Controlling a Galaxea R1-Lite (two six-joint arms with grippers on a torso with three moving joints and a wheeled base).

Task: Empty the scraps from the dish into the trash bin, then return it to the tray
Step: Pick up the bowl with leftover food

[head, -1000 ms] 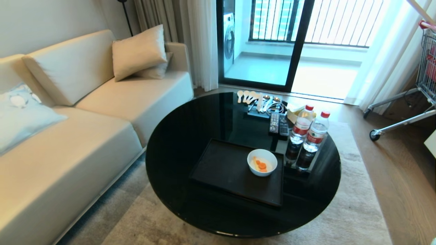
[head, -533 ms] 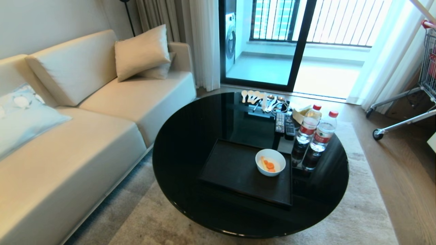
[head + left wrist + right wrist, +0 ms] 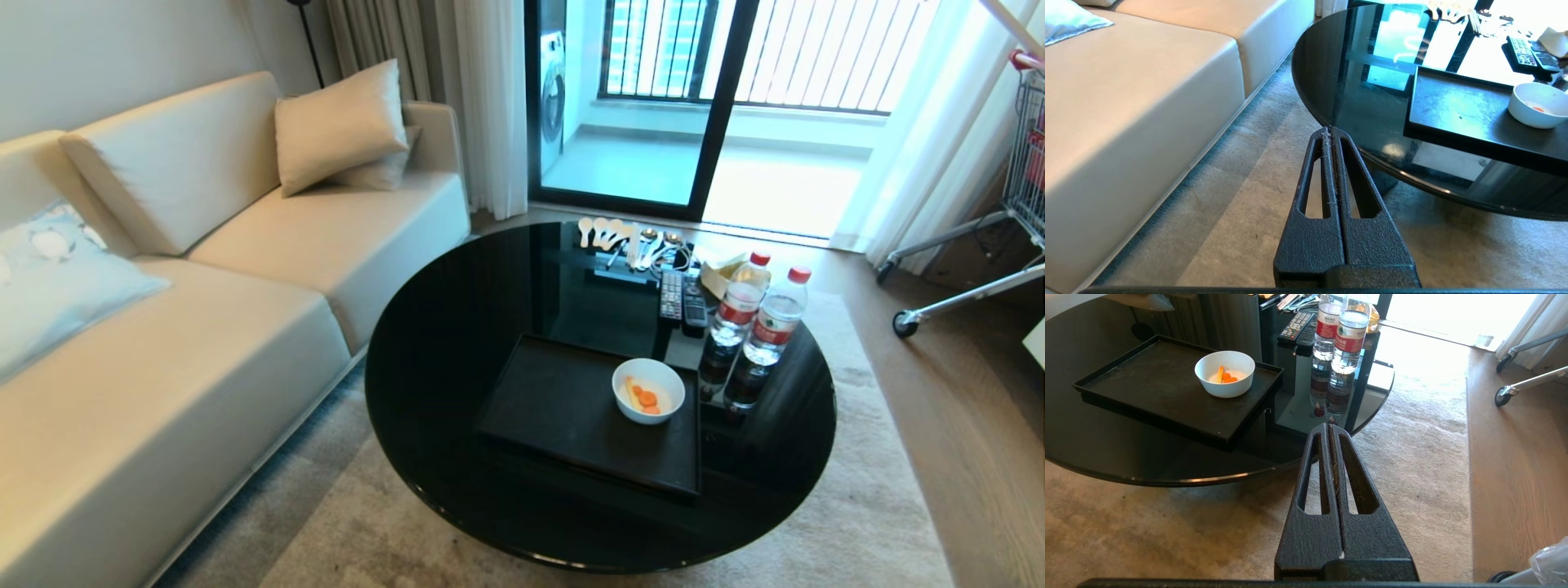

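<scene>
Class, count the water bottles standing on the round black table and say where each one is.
2. One water bottle stands right of the tray, near the remotes; the second bottle stands touching it, nearer the table's right edge. None seems hidden.

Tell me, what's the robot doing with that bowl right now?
Left gripper and right gripper shut, empty, short of the table. Bowl with scraps on tray. Water bottles close beside it. Bin partly seen.
</scene>
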